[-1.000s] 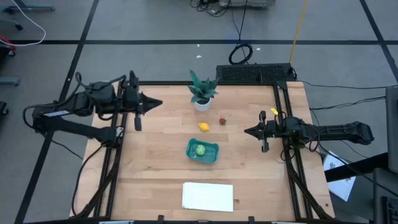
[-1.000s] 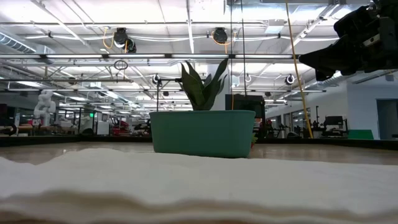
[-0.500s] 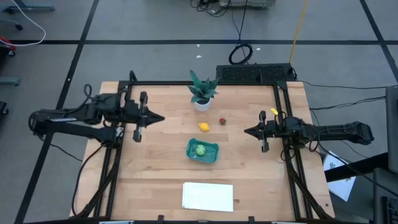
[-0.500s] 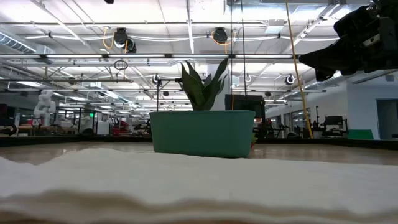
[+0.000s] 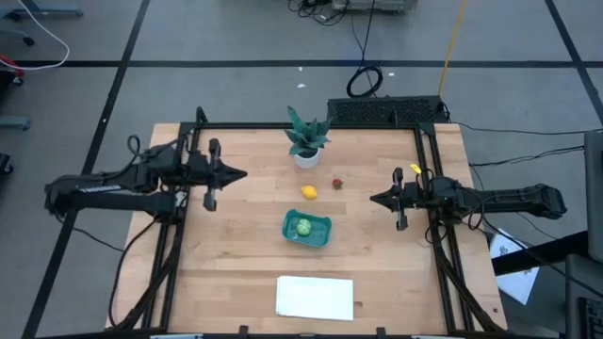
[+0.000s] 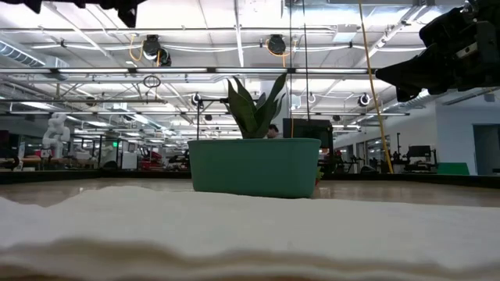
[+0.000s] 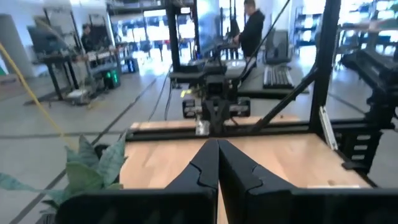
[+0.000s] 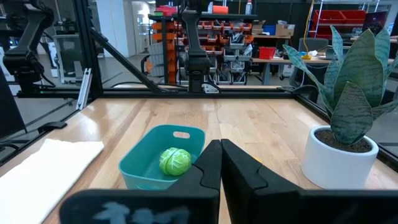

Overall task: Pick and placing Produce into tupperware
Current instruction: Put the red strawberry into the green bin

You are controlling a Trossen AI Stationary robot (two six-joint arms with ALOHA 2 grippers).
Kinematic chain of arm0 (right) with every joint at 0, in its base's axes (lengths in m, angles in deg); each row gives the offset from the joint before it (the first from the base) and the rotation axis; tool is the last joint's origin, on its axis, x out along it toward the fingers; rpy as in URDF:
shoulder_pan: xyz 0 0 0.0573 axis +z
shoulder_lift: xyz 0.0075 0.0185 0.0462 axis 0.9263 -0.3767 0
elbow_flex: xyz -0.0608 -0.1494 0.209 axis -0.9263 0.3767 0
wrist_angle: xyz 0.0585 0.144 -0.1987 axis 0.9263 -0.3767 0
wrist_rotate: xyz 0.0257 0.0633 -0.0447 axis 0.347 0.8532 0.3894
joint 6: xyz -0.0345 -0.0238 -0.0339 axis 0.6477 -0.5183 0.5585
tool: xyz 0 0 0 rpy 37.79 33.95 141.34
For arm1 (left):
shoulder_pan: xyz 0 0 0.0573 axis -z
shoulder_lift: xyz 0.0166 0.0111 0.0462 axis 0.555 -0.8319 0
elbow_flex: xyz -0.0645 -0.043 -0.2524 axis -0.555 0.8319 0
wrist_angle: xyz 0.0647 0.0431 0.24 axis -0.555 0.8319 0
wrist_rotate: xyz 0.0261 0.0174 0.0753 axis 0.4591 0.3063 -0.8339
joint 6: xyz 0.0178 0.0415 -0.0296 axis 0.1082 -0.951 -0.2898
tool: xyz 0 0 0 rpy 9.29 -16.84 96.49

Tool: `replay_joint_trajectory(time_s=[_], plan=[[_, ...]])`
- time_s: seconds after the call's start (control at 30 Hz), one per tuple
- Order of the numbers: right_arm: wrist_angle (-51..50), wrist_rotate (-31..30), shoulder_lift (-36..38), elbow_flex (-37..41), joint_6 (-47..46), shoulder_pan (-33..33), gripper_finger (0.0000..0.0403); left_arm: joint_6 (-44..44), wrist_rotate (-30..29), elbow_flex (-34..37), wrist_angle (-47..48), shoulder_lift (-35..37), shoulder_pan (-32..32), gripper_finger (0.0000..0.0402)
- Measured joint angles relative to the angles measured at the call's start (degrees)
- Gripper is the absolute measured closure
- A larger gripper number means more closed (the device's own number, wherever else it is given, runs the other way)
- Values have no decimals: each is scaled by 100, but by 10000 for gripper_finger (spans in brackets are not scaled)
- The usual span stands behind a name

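Your left gripper (image 5: 243, 174) is clenched with nothing between its fingers, and it hangs above the left part of the table, pointing toward the middle. Your right gripper (image 5: 374, 199) is also clenched and empty, above the right part of the table, pointing back at the left one.

Between them, nearer to the front, you see the teal tupperware (image 5: 320, 234), and the round light-green piece (image 5: 303, 227) lies inside it. The yellow lemon-like piece (image 5: 308, 192) lies on the bare wood just behind the tupperware, apart from it. The small dark red piece (image 5: 336, 184) lies near the lemon, on the side of the right arm. Behind both stands the spiky green plant (image 5: 307, 133) in a white pot (image 5: 305, 158).

The table (image 5: 240, 254) is of light wood with a black frame around it. A white flat sheet (image 5: 315, 298) lies near the front edge.

Around the table you see a grey floor with dark lines and cables. In the low view the room behind is a large hall with ceiling lamps (image 6: 156, 51) and shelves. In the left wrist view a person (image 7: 252, 28) stands far behind.
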Motion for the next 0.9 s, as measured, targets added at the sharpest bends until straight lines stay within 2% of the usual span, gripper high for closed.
replay_joint_trajectory(time_s=[0.3, 0.63, 0.8, 0.9], plan=[[0, 0, 0, 0, 28, 0, 403, 103, -31, 550, -133, 734, -39, 397], [1, -2, 0, 0, 37, 0, 403, 35, -1158, 825, 635, 906, -39, 399], [1, -2, 0, 0, 38, 0, 403, -118, -1168, 1121, 488, 949, -39, 400], [2, -2, 0, 0, 39, -2, 403, -184, -935, 1362, 57, 1037, -39, 398]])
